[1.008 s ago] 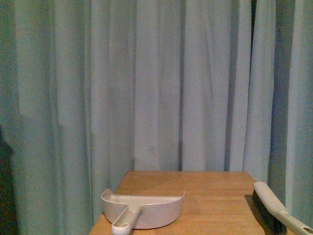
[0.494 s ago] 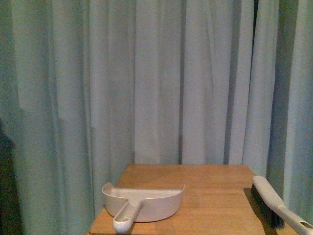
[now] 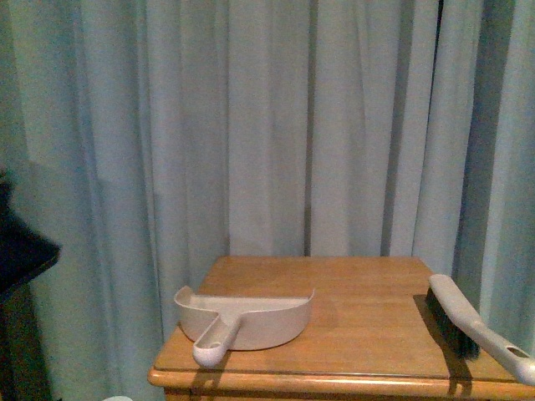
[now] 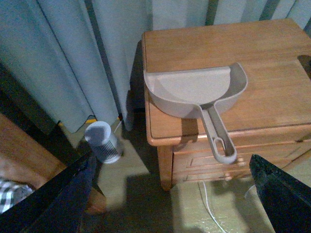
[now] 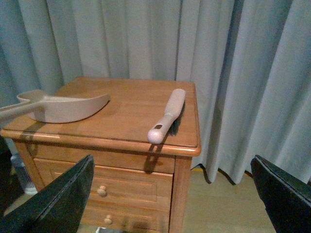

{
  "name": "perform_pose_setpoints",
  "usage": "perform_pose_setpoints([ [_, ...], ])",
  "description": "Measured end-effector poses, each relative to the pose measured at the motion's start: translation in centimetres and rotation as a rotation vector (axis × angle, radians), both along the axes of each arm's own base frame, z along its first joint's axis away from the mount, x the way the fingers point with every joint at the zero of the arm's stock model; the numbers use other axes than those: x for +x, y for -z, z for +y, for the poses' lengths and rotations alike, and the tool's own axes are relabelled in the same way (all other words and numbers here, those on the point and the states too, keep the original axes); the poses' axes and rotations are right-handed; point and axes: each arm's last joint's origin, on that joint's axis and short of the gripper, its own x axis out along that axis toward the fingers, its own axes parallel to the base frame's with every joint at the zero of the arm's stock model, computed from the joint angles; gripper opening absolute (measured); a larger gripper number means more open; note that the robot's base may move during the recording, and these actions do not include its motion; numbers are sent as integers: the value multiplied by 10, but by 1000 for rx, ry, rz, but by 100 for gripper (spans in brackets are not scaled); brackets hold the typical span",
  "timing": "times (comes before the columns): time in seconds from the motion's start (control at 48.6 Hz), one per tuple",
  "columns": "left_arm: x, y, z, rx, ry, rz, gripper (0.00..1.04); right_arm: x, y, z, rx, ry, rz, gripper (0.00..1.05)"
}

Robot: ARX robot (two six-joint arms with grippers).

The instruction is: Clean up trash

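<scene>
No crumpled wad of trash shows in any view. A pale dustpan lies on the left of a wooden nightstand, handle over the front edge; it also shows in the left wrist view and the right wrist view. A hand brush with dark bristles lies at the right edge, and shows in the right wrist view. My left gripper is open, above the floor in front of the nightstand. My right gripper is open, level with the drawers.
Pale blue-grey curtains hang behind the nightstand. A small white cylindrical device stands on the floor by its left leg. A white cable runs over the floor. A dark piece of furniture is at far left.
The front view has shifted: the nightstand now sits higher in the picture, its front edge showing. The dark furniture at far left is still in view. Dustpan and brush lie as before.
</scene>
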Motion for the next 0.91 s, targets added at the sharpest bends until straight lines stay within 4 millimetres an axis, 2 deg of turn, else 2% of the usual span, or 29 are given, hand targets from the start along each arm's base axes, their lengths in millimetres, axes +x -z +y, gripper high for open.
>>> perform_pose_setpoints([
  [0.103,28,-5,-17,32,9,34,97,0,0,0,0,0,0,97],
  [0.185,47,-1,-32,69,12,76,97,0,0,0,0,0,0,97],
  [0.309,66,8,-53,111,26,125,97,0,0,0,0,0,0,97],
  [0.556,82,26,-92,168,81,167,97,0,0,0,0,0,0,97],
  [0.905,110,60,-113,163,110,252,97,0,0,0,0,0,0,97],
])
